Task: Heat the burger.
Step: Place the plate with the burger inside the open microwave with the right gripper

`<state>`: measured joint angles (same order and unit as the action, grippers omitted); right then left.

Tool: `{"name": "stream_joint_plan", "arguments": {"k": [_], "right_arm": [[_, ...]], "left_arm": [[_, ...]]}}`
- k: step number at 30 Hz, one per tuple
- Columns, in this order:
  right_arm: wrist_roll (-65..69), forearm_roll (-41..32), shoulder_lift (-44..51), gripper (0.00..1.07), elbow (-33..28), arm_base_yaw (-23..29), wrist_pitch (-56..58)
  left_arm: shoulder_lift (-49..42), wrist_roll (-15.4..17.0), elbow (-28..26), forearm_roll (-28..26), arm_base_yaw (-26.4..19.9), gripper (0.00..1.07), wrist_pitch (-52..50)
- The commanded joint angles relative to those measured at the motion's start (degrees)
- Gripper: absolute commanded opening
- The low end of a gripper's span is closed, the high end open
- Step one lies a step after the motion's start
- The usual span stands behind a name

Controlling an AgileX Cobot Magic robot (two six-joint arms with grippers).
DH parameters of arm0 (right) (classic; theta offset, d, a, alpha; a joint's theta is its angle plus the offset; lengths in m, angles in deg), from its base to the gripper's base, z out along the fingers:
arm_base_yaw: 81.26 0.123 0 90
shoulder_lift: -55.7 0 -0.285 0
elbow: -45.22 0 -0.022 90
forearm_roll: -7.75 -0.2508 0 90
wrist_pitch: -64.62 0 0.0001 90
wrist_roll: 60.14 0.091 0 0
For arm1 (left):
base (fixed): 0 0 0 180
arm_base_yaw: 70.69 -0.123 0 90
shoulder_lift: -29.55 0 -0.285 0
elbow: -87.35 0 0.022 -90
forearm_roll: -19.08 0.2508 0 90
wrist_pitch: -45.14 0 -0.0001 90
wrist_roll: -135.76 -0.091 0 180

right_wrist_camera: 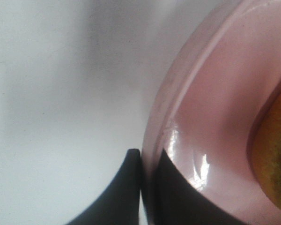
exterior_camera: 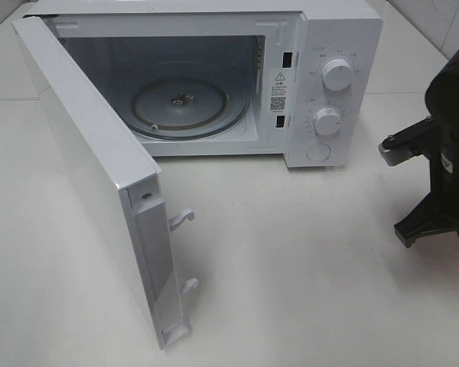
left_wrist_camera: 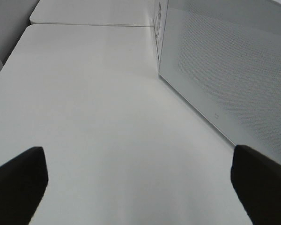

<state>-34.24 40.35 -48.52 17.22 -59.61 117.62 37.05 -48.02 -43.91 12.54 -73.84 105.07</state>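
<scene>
In the right wrist view my right gripper [right_wrist_camera: 147, 158] is shut on the rim of a pink plate [right_wrist_camera: 215, 117]. A sliver of the burger [right_wrist_camera: 275, 159], orange-brown, shows on the plate at the frame's edge; the rest of it is out of view. The high view shows no burger, only my right arm [exterior_camera: 444, 168] and a bit of the plate at the table's right edge. My left gripper [left_wrist_camera: 140, 183] is open and empty, its dark fingers [left_wrist_camera: 18, 183] wide apart over bare table beside the microwave door [left_wrist_camera: 234, 70].
A white microwave [exterior_camera: 336, 46] stands at the back with its door [exterior_camera: 84, 153] swung fully open toward the front left. Its glass turntable [exterior_camera: 180, 103] carries nothing. Two round knobs [exterior_camera: 336, 74] are on its right panel. The table [exterior_camera: 291, 267] is white.
</scene>
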Motion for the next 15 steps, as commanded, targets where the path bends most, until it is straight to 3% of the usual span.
{"name": "stream_joint_plan", "arguments": {"k": [1,15], "right_arm": [[0.5,3.0,0.8,0.0,-0.3,2.6,3.8],[0.5,1.9,4.5,0.0,-0.3,9.4,7.6]], "left_arm": [[-1.3,0.2,0.1,-0.1,0.0,1.0,-0.5],[-1.3,0.2,0.1,-0.1,0.0,1.0,-0.5]]}}
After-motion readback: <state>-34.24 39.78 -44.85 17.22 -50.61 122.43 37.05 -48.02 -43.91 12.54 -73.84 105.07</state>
